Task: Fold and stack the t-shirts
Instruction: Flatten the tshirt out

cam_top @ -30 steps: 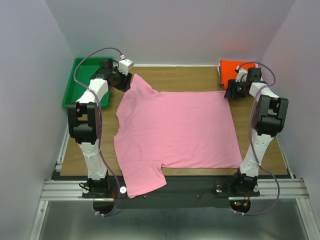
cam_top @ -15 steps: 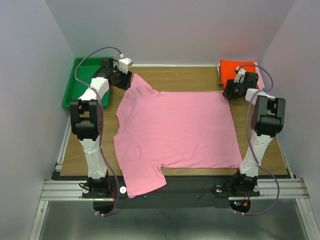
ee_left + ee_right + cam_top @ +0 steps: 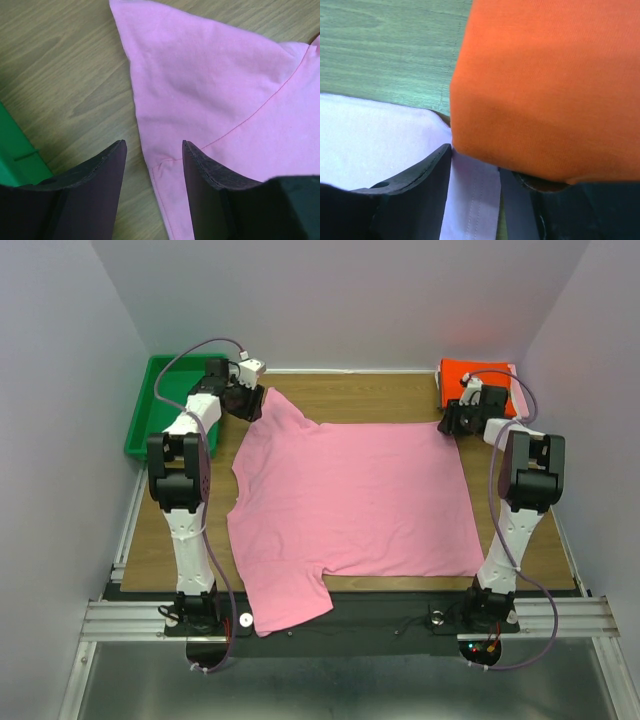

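Pink t-shirt (image 3: 350, 505) lies flat on the bench (image 3: 380, 395); the left hand (image 3: 154, 147), part-open astride its far sleeve edge, and the right hand (image 3: 475, 160), part-open over the hem corner beside the orange t-shirt (image 3: 545, 85), should pinch only pink cloth.

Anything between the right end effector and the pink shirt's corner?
Nothing lies on the pink shirt between the jaws, but the orange shirt overhangs the right end effector, hiding one fingertip.

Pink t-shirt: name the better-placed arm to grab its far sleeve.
Left. The left hand is open over the pink t-shirt sleeve; the right hand is at its hem, by the orange t-shirt.
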You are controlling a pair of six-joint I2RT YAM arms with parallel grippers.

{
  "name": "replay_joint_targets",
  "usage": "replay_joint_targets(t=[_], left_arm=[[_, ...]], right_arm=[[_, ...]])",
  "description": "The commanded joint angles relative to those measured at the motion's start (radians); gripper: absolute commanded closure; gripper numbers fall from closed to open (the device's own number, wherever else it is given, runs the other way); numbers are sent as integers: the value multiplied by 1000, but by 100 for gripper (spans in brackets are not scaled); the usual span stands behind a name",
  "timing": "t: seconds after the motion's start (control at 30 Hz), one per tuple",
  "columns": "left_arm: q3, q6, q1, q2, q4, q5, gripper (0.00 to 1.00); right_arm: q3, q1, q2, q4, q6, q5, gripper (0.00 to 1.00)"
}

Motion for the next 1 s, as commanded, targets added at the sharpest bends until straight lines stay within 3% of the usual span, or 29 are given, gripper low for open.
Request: replay_joint_targets(t=[0.0, 0.07, 0.37, 0.5, 0.6, 0.87, 0.97], left_arm=[[61, -18, 7, -6, 1, 3, 40], [68, -18, 7, 4, 1, -8, 40], [225, -14, 10, 129, -65, -26, 38], [266, -18, 10, 171, -70, -37, 38], [289, -17, 8, 203, -81, -49, 38], [274, 2, -4, 240, -88, -43, 39], [286, -4, -7, 254, -78, -26, 43]], right_arm=[[-4, 14, -12, 45, -1, -12, 56], [-2, 14, -15, 48, 2, 3, 62], [-1, 14, -46, 53, 3, 26, 63], [2, 12, -47, 52, -3, 20, 89], [2, 14, -52, 50, 2, 14, 99], [-12, 15, -77, 50, 8, -11, 100], [-15, 15, -86, 52, 11, -20, 99]])
